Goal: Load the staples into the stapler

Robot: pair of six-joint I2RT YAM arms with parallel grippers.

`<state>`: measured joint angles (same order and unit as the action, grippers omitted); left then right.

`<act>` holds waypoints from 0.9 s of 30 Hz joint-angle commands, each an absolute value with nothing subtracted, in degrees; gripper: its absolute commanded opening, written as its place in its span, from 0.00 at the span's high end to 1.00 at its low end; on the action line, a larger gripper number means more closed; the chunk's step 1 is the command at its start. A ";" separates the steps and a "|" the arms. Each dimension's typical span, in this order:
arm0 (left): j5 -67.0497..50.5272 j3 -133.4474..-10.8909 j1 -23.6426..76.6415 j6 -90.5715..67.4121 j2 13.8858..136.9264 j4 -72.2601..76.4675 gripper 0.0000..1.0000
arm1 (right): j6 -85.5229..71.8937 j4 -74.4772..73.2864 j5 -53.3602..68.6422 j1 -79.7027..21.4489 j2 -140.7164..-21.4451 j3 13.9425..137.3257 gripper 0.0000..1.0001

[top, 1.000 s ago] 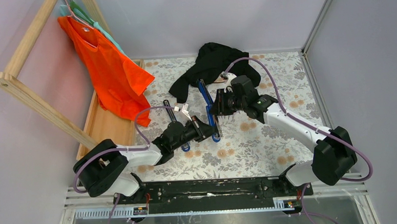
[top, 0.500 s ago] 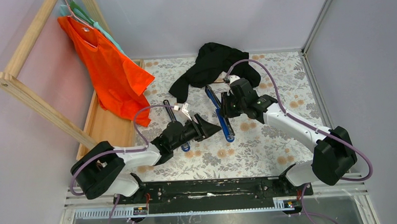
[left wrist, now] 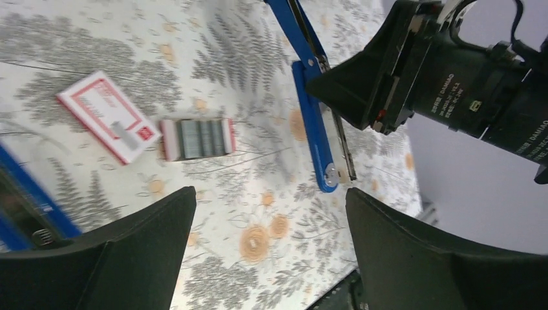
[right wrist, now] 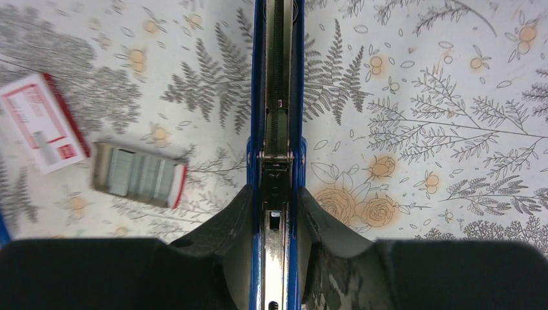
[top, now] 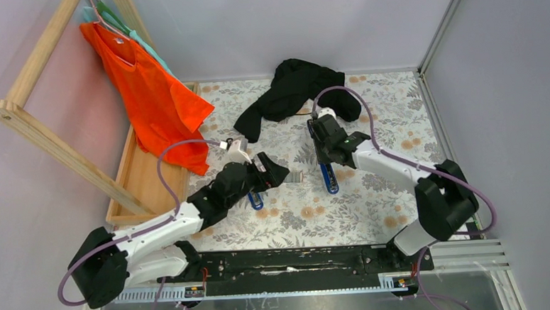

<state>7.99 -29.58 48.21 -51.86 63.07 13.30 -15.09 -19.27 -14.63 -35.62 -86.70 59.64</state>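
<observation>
Rightward the right gripper (right wrist: 276, 195) has carried the open blue stapler (right wrist: 276, 97), jaws clamped on it. Left gripper (left wrist: 268, 200) hovers, jaws wide, over the staple tray (left wrist: 197, 138) beside its white-and-red box (left wrist: 108, 116).

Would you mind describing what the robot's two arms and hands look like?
The left arm and right arm have white links joined by bulky black joint housings, with a purple cable looping along each. The left hand and right hand are matte black with broad wedge-shaped fingers; the right's motor housing carries small white lettering.
</observation>
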 commanded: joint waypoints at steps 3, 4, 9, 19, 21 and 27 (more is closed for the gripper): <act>17.49 -31.29 46.92 -47.25 59.33 -3.13 0.06 | -13.16 -13.57 -19.59 -35.74 -91.43 59.81 1.00; 17.95 -30.96 46.60 -47.14 58.92 -3.84 0.05 | -13.04 -13.30 -19.52 -35.58 -92.16 59.74 1.00; 18.30 -29.40 43.84 -47.10 58.19 -5.36 0.03 | -12.66 -12.31 -19.43 -34.99 -94.89 58.88 0.99; 16.91 -29.46 39.77 -46.12 62.69 -6.03 0.03 | -12.30 -13.94 -18.64 -34.89 -96.45 59.01 0.66; 17.14 -29.24 39.41 -45.83 63.04 -6.00 0.04 | -12.22 -14.55 -18.12 -34.89 -95.60 59.25 0.59; 16.64 -29.24 38.51 -45.31 65.55 -5.15 0.04 | -12.36 -15.72 -14.96 -35.13 -91.57 59.81 0.44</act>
<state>15.68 -29.74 39.22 -46.81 64.01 -5.48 -12.64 -15.25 -16.53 -35.20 -96.29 58.19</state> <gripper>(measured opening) 0.963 0.538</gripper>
